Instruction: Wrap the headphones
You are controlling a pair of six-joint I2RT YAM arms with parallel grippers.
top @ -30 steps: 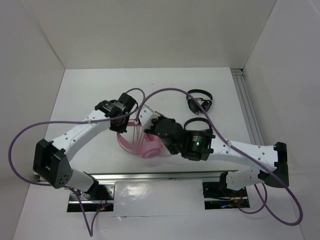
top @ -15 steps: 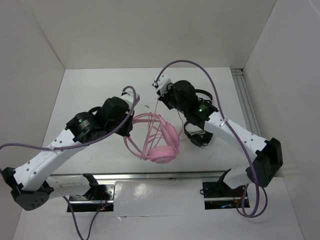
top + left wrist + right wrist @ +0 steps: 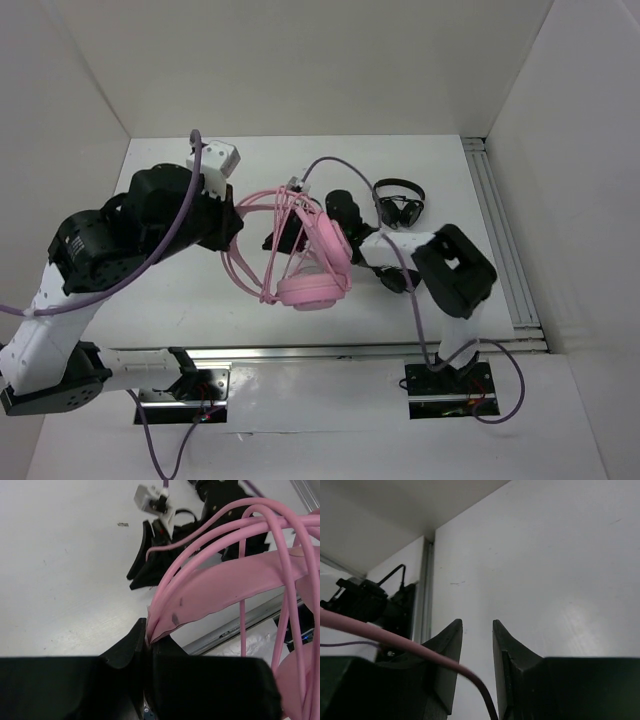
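Observation:
The pink headphones point(image 3: 310, 290) hang off the table from my left gripper point(image 3: 240, 222), which is shut on the pink headband point(image 3: 240, 585). In the left wrist view its jaws point(image 3: 147, 630) pinch the band's edge. The thin pink cable point(image 3: 210, 530) runs in several loops over the headband. My right gripper point(image 3: 278, 235) sits low beside the headband, right of the left gripper. In the right wrist view point(image 3: 477, 625) its jaws stand a little apart. The cable point(image 3: 395, 637) crosses the left finger and drops through the gap, not pinched.
A small black headphone point(image 3: 400, 205) lies at the back right. A second one point(image 3: 390, 275) is partly hidden by the right arm. A metal rail point(image 3: 500, 230) runs along the table's right edge. White walls enclose the back and both sides.
My left arm has risen and carried the headphones up and toward the back. My right arm has folded down and left, its gripper now beside the headband.

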